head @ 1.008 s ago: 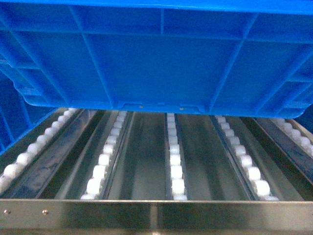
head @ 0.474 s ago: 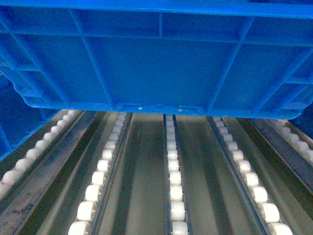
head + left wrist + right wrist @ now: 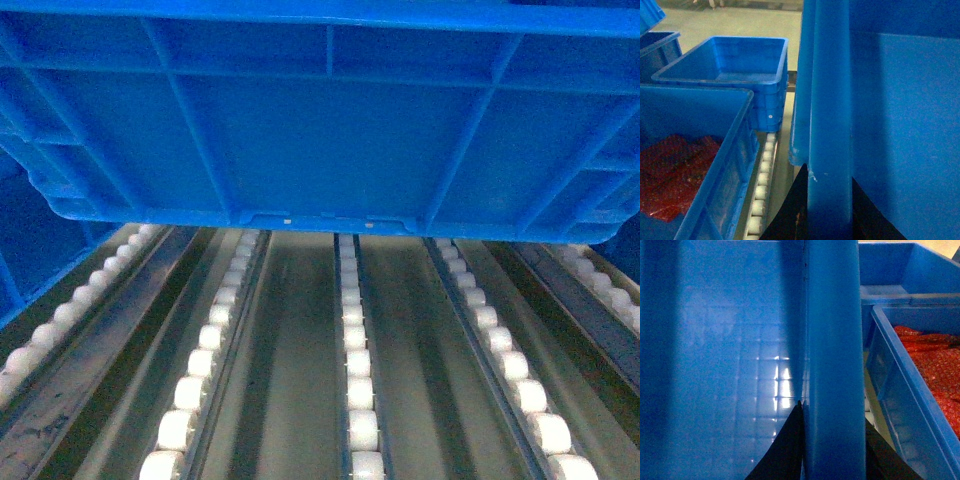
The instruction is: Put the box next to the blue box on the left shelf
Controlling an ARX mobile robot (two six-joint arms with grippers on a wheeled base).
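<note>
The left gripper (image 3: 829,212) is pinching the left rim of the box (image 3: 330,120), its dark fingers (image 3: 792,210) showing on either side of the thick edge. The right gripper (image 3: 832,450) is doing the same on the opposite rim, one finger inside the wall and one outside. Between them the box is hanging over the left shelf (image 3: 290,340), its ribbed base clear of the white rollers (image 3: 358,350) in the head view.

The box is looking stiff and roomy, and its inside is appearing bare, so it is probably light for its bulk. The smooth plastic rim is likely slippery, so two level grips on opposite edges seem the sensible hold; any tilt could let it slide.

On the left a crate holding red material (image 3: 700,165) is sitting on the shelf just beside the carried box, with an empty crate (image 3: 735,75) behind it. On the right another crate with red contents (image 3: 920,385) is standing close by. The gap on either side is narrow, so lowering is calling for straight travel, and the rollers may let the box roll once set down.
</note>
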